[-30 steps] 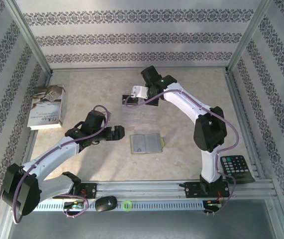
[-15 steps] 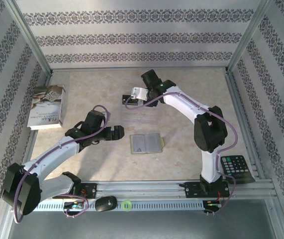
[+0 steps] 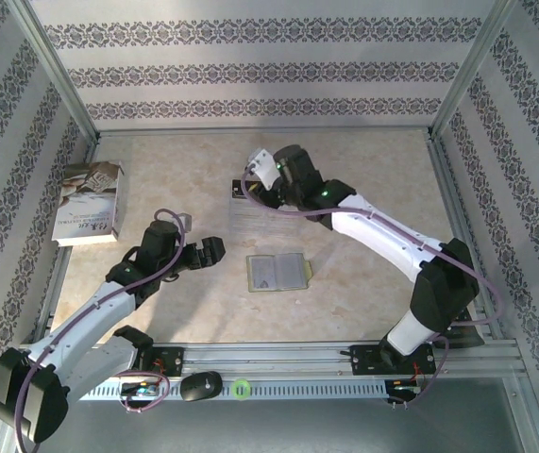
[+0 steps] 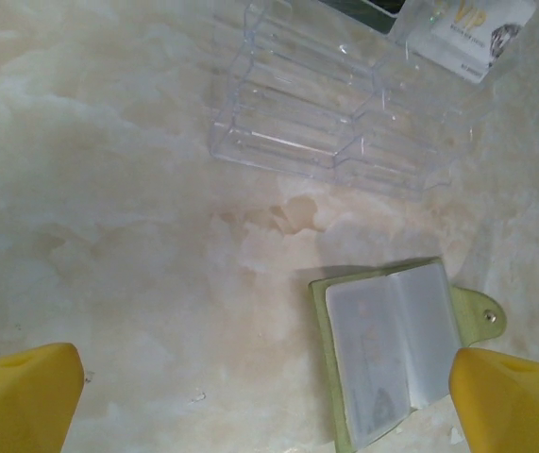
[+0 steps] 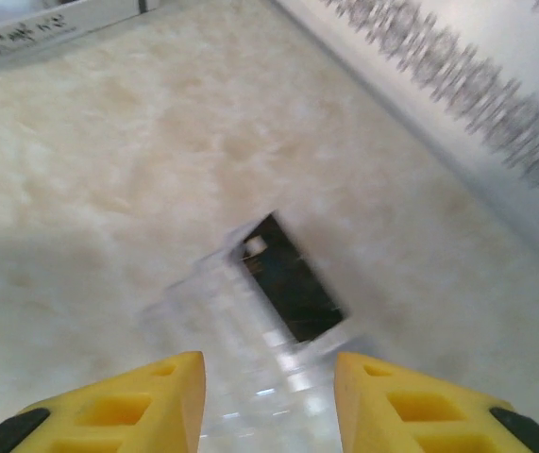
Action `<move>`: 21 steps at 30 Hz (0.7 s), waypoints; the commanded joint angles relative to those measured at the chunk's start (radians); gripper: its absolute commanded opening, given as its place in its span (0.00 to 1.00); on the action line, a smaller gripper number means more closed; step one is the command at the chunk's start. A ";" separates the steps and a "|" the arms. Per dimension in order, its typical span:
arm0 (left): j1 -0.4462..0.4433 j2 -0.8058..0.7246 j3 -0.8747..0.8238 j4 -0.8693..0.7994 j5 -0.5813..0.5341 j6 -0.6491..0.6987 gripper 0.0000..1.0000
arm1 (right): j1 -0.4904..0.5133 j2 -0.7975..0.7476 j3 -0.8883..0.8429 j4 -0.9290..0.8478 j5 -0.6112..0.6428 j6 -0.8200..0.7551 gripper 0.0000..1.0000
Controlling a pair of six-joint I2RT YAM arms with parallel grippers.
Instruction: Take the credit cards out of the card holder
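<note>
I have the left arm (image 3: 109, 302) bent low near the table's front-left, its left gripper (image 4: 269, 401) spread wide. The right arm (image 3: 382, 236) reaches far-centre, its right gripper (image 5: 269, 401) angled down, jaws parted.

Both arms (image 3: 382, 238) have white links, black joints, purple cables (image 3: 286, 213) and yellow tool fingers (image 5: 118, 406).

R gripper (image 5: 269, 406): two yellow plastic fingers (image 5: 118, 411) at bottom of view, set apart, nothing btwn them. Beyond them, flat black rectangular card (image 5: 293, 288) w/ small light mark, at far end of blurred clear plastic stepped tray (image 5: 217, 311). Both on beige marble-look desk (image 5: 109, 179), near edge by patterned wall (image 5: 458, 85). White printed book edge (image 5: 42, 33) top-left.
</note>
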 commanded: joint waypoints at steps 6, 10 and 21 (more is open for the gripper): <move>0.067 -0.017 -0.089 0.136 0.146 -0.052 1.00 | 0.171 0.081 -0.168 -0.179 0.072 0.416 0.42; 0.067 -0.008 -0.094 0.127 0.140 -0.034 0.99 | 0.264 0.153 -0.163 -0.225 0.115 0.411 0.42; 0.066 0.002 -0.113 0.160 0.141 -0.041 0.99 | 0.338 0.252 -0.151 -0.284 0.198 0.392 0.41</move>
